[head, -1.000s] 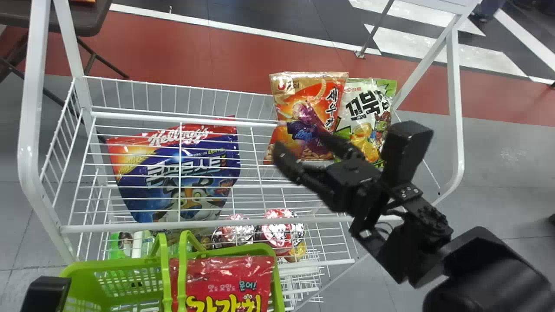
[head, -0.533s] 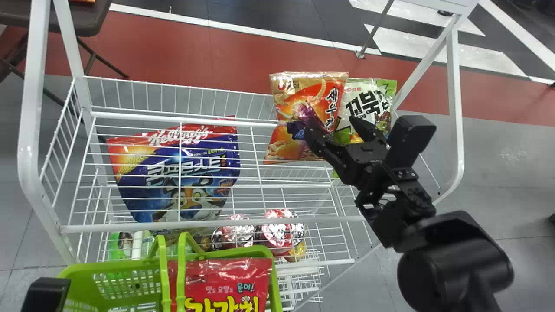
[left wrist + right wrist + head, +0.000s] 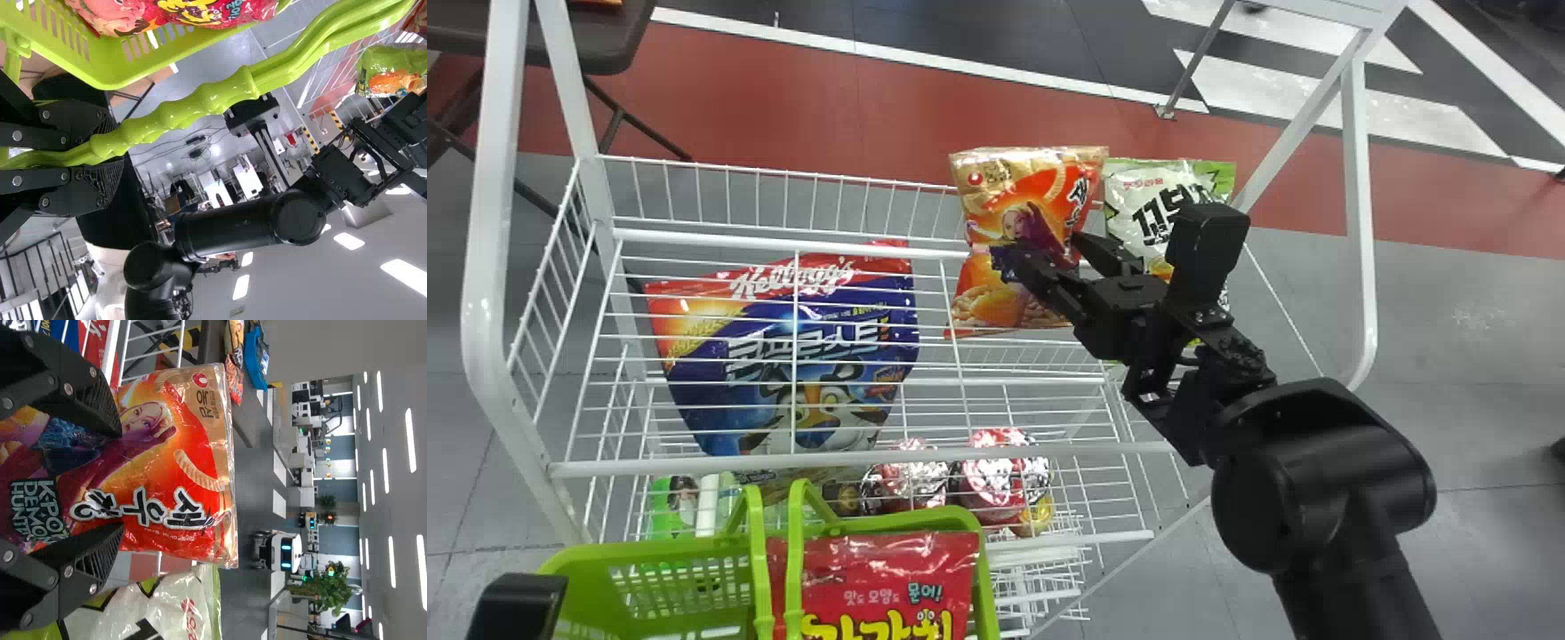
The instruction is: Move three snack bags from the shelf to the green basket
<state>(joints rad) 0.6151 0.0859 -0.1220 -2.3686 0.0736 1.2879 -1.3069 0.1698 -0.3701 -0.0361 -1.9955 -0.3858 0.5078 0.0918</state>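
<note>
Head view: red snack bag (image 3: 889, 578) in green basket (image 3: 649, 548), so looks like one of three done. Orange bag (image 3: 983, 302) and green-white bag (image 3: 1165, 191) on the shelf (image 3: 720, 240), likely the two left. Right tool (image 3: 1040, 249) at the orange bag.

Left wrist view: left tool (image 3: 107, 153) clamped on basket handle (image 3: 213, 97).

Right wrist view: right tool's fingers apart over the orange bag's front, no grip closed; can't tell if they touch. Closing on it probably next.
</note>
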